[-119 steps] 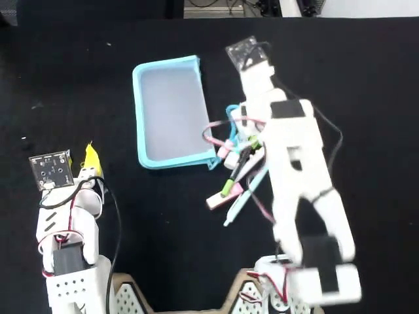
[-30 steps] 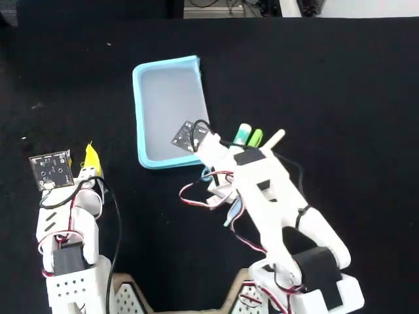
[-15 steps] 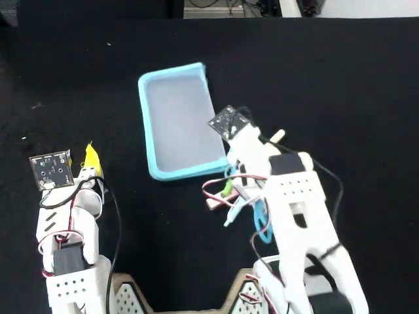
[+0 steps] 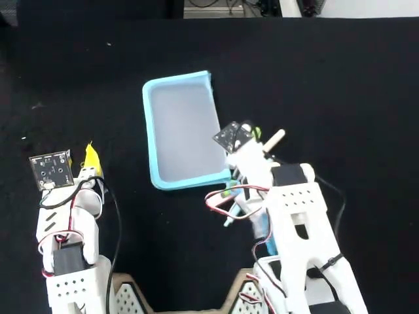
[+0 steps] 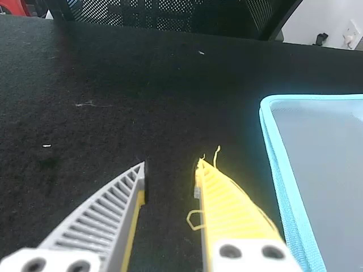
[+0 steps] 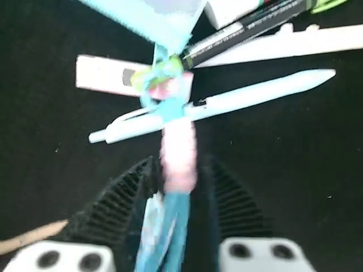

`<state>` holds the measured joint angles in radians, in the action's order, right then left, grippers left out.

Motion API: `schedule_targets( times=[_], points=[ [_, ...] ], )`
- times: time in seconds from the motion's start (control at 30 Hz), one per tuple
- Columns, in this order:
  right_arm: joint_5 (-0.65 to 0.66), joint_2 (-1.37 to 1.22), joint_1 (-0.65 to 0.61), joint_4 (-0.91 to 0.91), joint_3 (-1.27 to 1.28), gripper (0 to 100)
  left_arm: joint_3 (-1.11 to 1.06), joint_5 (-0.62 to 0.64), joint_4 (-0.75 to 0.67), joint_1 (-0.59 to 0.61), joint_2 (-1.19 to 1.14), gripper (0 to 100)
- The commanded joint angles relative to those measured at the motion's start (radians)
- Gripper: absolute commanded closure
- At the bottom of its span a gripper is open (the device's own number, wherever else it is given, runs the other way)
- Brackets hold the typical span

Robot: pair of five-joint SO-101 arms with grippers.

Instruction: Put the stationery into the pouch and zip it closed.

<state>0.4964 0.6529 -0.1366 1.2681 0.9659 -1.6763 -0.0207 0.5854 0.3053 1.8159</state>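
Note:
The light-blue-edged pouch (image 4: 183, 127) lies flat at the table's middle; its corner (image 6: 153, 17) shows in the right wrist view. My right gripper (image 4: 234, 180) sits at the pouch's near right corner, opening around the pink and teal zipper pull (image 6: 178, 153) between its black fingers (image 6: 122, 192). Around it lie a pale blue pen (image 6: 227, 102), a black pen (image 6: 249, 28) and a white marker (image 6: 102, 73). My arm hides most of this pile from above; a green tip (image 4: 254, 133) and a white stick (image 4: 273, 139) poke out. My left gripper (image 5: 170, 167) hovers open left of the pouch (image 5: 283, 170).
Black cloth covers the table (image 4: 340, 78). Red and white cables (image 4: 216, 199) loop from the right arm over the pens. The left arm's base (image 4: 69, 281) stands at the front left. Open cloth lies behind and to the right of the pouch.
The right arm has swung and drawn back, and the pouch has slid to the right and towards the arms with it. The left arm has not moved.

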Motion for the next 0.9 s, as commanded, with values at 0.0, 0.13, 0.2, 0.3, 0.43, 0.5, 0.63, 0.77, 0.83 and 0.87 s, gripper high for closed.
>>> schedule_targets(
  times=[0.0,0.13,0.2,0.3,0.43,0.5,0.63,0.77,0.83,0.87],
  points=[
    [-0.015,0.022,0.012,0.080,-0.134,80.8,-0.022,-0.015,0.006,-0.005,0.008,85],
    [-0.110,0.021,0.012,0.018,-0.171,80.8,-0.022,-0.015,0.006,-0.005,0.008,85],
    [-0.149,0.021,0.011,-0.043,-0.143,80.8,-0.022,-0.015,0.006,-0.005,0.008,85],
    [-0.152,0.021,-0.028,-0.115,-0.068,80.8,-0.022,-0.015,0.006,-0.005,0.008,85],
    [-0.114,0.027,-0.144,-0.189,0.035,80.8,-0.022,-0.015,0.006,-0.005,0.008,85],
    [-0.074,0.027,-0.181,-0.215,0.059,80.8,-0.022,-0.015,0.006,-0.005,0.008,85],
    [-0.038,0.022,-0.173,-0.258,0.070,80.8,-0.022,-0.015,0.005,-0.005,0.008,85],
    [0.038,0.021,-0.138,-0.261,0.071,80.8,-0.022,-0.015,0.005,-0.005,0.008,85],
    [0.095,0.021,-0.112,-0.262,0.071,80.8,-0.022,-0.015,0.003,-0.005,0.008,85],
    [0.120,0.021,-0.098,-0.262,0.071,80.8,-0.022,-0.015,0.003,-0.005,0.008,85]
  ],
)
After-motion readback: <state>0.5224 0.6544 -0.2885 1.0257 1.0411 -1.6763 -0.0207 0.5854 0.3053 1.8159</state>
